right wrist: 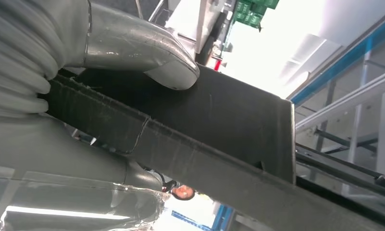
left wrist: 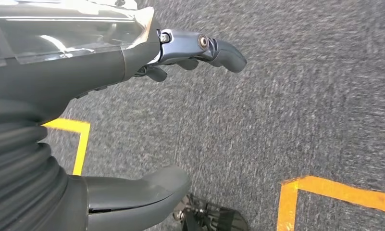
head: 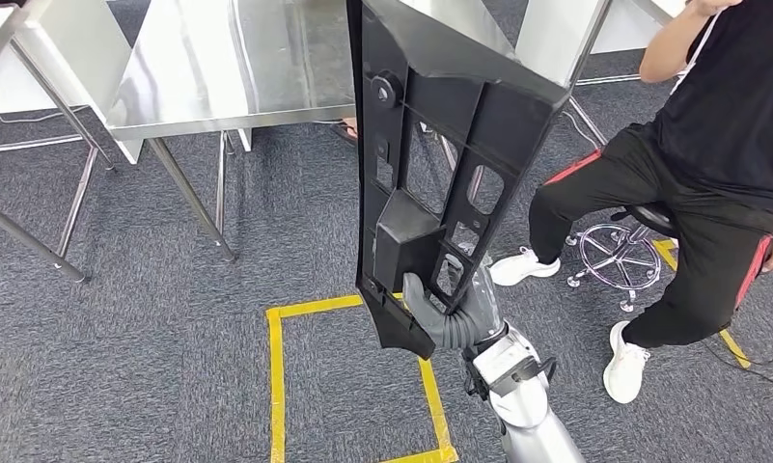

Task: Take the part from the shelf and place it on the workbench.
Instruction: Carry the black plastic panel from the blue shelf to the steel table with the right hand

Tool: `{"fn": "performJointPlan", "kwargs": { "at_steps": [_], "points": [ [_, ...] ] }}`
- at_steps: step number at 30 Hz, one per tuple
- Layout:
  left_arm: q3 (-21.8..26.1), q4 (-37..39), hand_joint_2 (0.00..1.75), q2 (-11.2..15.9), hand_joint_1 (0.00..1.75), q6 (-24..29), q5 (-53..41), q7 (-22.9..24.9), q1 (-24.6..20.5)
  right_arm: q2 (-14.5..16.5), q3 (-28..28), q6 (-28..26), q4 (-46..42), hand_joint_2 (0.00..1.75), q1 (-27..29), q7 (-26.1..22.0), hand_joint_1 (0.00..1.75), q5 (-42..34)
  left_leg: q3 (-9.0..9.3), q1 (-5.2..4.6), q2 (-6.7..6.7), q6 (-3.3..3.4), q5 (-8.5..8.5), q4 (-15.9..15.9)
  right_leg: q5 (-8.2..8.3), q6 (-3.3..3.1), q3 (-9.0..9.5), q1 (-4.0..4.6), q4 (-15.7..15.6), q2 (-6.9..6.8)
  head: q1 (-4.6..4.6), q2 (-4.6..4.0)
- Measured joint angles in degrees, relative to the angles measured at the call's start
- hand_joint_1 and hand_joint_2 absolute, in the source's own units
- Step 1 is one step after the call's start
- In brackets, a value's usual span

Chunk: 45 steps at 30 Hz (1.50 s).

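A long black plastic part (head: 430,164) with ribs and cut-outs stands nearly upright in the middle of the head view. My right hand (head: 438,311) grips it near its lower end, the silver forearm rising from the bottom edge. Up close, the thumb (right wrist: 152,53) presses on the part's flat dark face (right wrist: 219,115). A steel workbench (head: 237,68) lies beyond the part at the upper left. My left hand (left wrist: 147,110) hangs over the carpet, fingers (left wrist: 219,48) and thumb apart, holding nothing.
A person (head: 691,164) in black sits on a wheeled stool (head: 619,253) at the right, close to the part. Yellow tape (head: 295,318) marks a square on the grey carpet below. More steel table legs (head: 35,246) stand at the left.
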Motion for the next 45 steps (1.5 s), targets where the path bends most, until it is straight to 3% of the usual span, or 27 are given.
{"fn": "performJointPlan", "kwargs": {
  "at_steps": [1,3,4,5,10,11,13,14,15,16,17,19,20,25,26,28,30,31,33,35,36,39,41,44,45],
  "points": [
    [0.01,0.00,1.75,-0.06,0.00,0.00,-0.01,0.03,0.04,-0.03,-0.01,0.00,0.00,1.75,0.01,0.03,1.75,0.00,0.38,0.06,-0.14,-0.18,-0.36,0.09,1.50,0.71,0.00,-0.17,-1.42,-0.01,0.00,0.00],
    [0.02,0.00,1.75,-0.20,0.00,0.00,-0.01,0.07,0.09,-0.05,0.00,0.00,0.01,1.75,-0.07,0.03,1.75,0.01,1.15,0.22,-0.38,-0.75,-1.34,0.52,5.88,2.05,2.67,-0.68,-8.92,-0.06,0.01,0.00],
    [0.02,0.00,1.75,-0.22,0.00,0.00,-0.01,0.08,0.07,-0.05,0.00,0.00,0.02,1.75,-0.11,0.04,1.75,0.01,1.33,0.14,-0.49,-1.14,-1.94,0.90,7.43,2.20,4.13,-0.80,-12.27,-0.05,0.02,0.00],
    [0.02,0.00,1.75,-0.21,0.00,0.00,-0.01,0.08,0.05,-0.04,0.00,0.00,0.04,1.75,-0.14,0.04,1.75,0.01,1.37,0.03,-0.57,-1.50,-2.44,1.21,8.22,1.89,5.01,-0.90,-14.24,-0.03,-0.01,0.00],
    [0.02,-0.02,1.75,-0.16,0.00,0.01,-0.04,0.10,-0.01,-0.05,-0.06,-0.01,0.05,1.75,-0.27,0.09,1.75,0.00,0.81,0.23,-0.36,-2.68,-4.36,3.31,7.71,-0.47,5.88,-1.02,-14.90,0.18,-0.14,0.00],
    [0.01,-0.02,1.75,-0.16,0.00,-0.01,-0.13,0.09,-0.02,0.00,-0.07,-0.01,0.05,1.75,-0.39,0.10,1.75,-0.01,-0.41,0.35,-0.22,-2.99,-5.56,5.78,7.52,-0.84,6.20,-1.12,-14.93,0.16,-0.18,0.00],
    [0.00,-0.02,1.75,-0.17,0.00,-0.11,-0.38,0.07,0.00,0.09,-0.07,-0.05,0.05,1.75,-0.55,0.24,1.75,-0.02,-4.88,0.51,0.04,-3.47,-8.34,13.42,7.02,-1.45,6.67,-0.99,-14.94,0.11,-0.24,0.00],
    [-0.01,-0.01,1.75,-0.17,0.00,-0.16,-0.52,0.05,0.03,0.14,-0.07,-0.09,0.05,1.75,-0.57,0.37,1.75,-0.02,-7.19,0.57,0.08,-3.56,-8.99,16.66,6.80,-1.60,6.87,-0.94,-14.94,0.11,-0.23,0.00],
    [-0.01,-0.01,1.75,-0.17,0.00,-0.19,-0.62,0.05,0.07,0.15,-0.07,-0.13,0.05,1.75,-0.55,0.50,1.75,-0.02,-8.74,0.59,0.11,-3.55,-8.59,18.18,6.55,-1.65,7.12,-0.90,-14.94,0.15,-0.23,0.00],
    [-0.01,0.00,1.75,-0.17,0.00,-0.19,-0.72,0.05,0.09,0.15,-0.08,-0.16,0.05,1.75,-0.52,0.60,1.75,-0.02,-9.07,0.60,0.13,-3.41,-6.97,17.31,6.27,-1.59,7.47,-0.89,-14.94,0.21,-0.25,0.00],
    [-0.01,0.00,1.75,-0.16,0.00,-0.19,-0.80,0.06,0.09,0.17,-0.09,-0.20,0.03,1.75,-0.51,0.66,1.75,-0.02,-8.30,0.59,0.13,-3.16,-4.50,14.42,5.97,-1.50,7.91,-0.89,-14.94,0.29,-0.24,0.00],
    [-0.01,0.00,1.75,-0.10,0.00,-0.17,-0.89,0.08,0.06,0.21,-0.12,-0.30,0.00,1.75,-0.55,0.68,1.75,-0.02,-5.26,0.42,0.16,-2.55,-0.23,6.80,5.32,-1.10,8.73,-0.75,-15.01,0.40,-0.22,0.00],
    [-0.01,0.00,1.75,-0.08,0.00,-0.17,-0.93,0.09,0.02,0.22,-0.14,-0.34,-0.02,1.75,-0.61,0.69,1.75,-0.02,-4.18,0.27,0.16,-2.30,0.59,4.39,5.06,-0.84,8.94,-0.66,-15.06,0.43,-0.21,0.00],
    [-0.01,-0.01,1.75,-0.09,0.00,-0.20,-1.01,0.08,-0.02,0.23,-0.16,-0.42,-0.09,1.75,-0.79,0.72,1.75,0.00,-2.65,-0.19,0.04,-0.81,0.22,2.18,3.88,0.49,8.85,-0.34,-14.34,0.33,-0.15,0.00],
    [-0.01,-0.02,1.75,-0.12,0.00,-0.21,-1.01,0.06,-0.03,0.22,-0.16,-0.42,-0.12,1.75,-0.83,0.70,1.75,-0.01,-2.13,-0.08,0.06,-0.41,0.25,1.75,2.97,0.42,7.88,-0.25,-12.23,0.29,-0.11,0.00],
    [-0.01,-0.02,1.75,-0.14,0.00,-0.27,-1.01,0.01,-0.06,0.15,-0.20,-0.43,-0.11,1.75,-0.82,0.70,1.75,-0.02,-1.52,-0.11,0.08,0.18,-0.06,1.53,0.33,-0.04,3.64,-0.24,-4.77,0.26,-0.08,0.00],
    [-0.01,-0.02,1.75,-0.16,0.00,-0.32,-1.01,0.01,-0.06,0.05,-0.23,-0.44,-0.10,1.75,-0.71,0.73,1.75,-0.02,-1.17,-0.31,-0.04,0.38,-0.50,1.57,-0.75,0.14,-0.45,-0.22,0.90,0.26,-0.10,0.00],
    [-0.01,-0.01,1.75,-0.20,0.00,-0.33,-1.01,0.01,-0.04,0.02,-0.24,-0.44,-0.10,1.75,-0.68,0.73,1.75,-0.02,-0.91,-0.41,-0.14,0.38,-0.74,1.59,0.14,0.53,-0.96,-0.20,0.62,0.26,-0.10,0.00],
    [-0.01,0.00,1.75,-0.30,0.00,-0.33,-1.01,-0.01,-0.01,-0.02,-0.24,-0.44,-0.10,1.75,-0.74,0.73,1.75,-0.02,-0.10,-0.56,-0.39,0.22,-1.33,1.60,4.21,1.40,1.43,-0.17,-6.24,0.24,-0.09,0.00],
    [-0.01,0.00,1.75,-0.34,0.00,-0.32,-1.01,-0.04,-0.03,-0.03,-0.23,-0.44,-0.08,1.75,-0.84,0.73,1.75,-0.02,0.64,-0.90,-0.59,-0.21,-2.09,1.73,7.62,1.26,4.63,0.03,-13.45,0.22,-0.11,0.00],
    [-0.01,0.00,1.75,-0.34,0.00,-0.30,-1.01,-0.06,-0.04,-0.04,-0.23,-0.44,-0.05,1.75,-0.90,0.73,1.75,-0.02,0.82,-1.00,-0.64,-0.45,-2.39,1.79,8.30,0.87,5.45,0.13,-15.11,0.22,-0.14,0.00],
    [-0.01,-0.02,1.75,-0.29,0.00,-0.24,-1.01,-0.10,-0.06,-0.04,-0.25,-0.44,-0.02,1.75,-1.04,0.73,1.75,-0.02,0.86,-0.78,-0.62,-1.27,-2.99,1.92,8.31,-0.38,6.05,-0.05,-15.77,0.26,-0.18,0.00],
    [-0.01,-0.05,1.75,-0.27,0.00,-0.20,-1.01,-0.12,-0.08,0.02,-0.27,-0.44,-0.02,1.75,-1.10,0.73,1.75,-0.02,-0.27,-0.47,-0.44,-2.09,-4.47,4.38,8.15,-1.10,6.71,-0.50,-16.19,0.23,-0.21,0.00],
    [-0.01,-0.06,1.75,-0.32,0.00,-0.18,-0.97,-0.15,-0.03,0.10,-0.26,-0.44,0.09,1.75,-1.08,0.73,1.75,-0.02,-6.23,0.35,-0.14,-3.31,-8.77,15.04,7.62,-1.78,7.36,-0.66,-16.31,0.11,-0.22,0.00],
    [0.00,-0.06,1.75,-0.31,0.00,-0.18,-0.95,-0.16,0.01,0.10,-0.26,-0.44,0.19,1.75,-1.03,0.71,1.75,-0.02,-8.10,0.65,-0.08,-3.63,-9.11,17.63,7.44,-1.81,7.52,-0.71,-16.31,0.12,-0.22,0.00]
  ]
}}
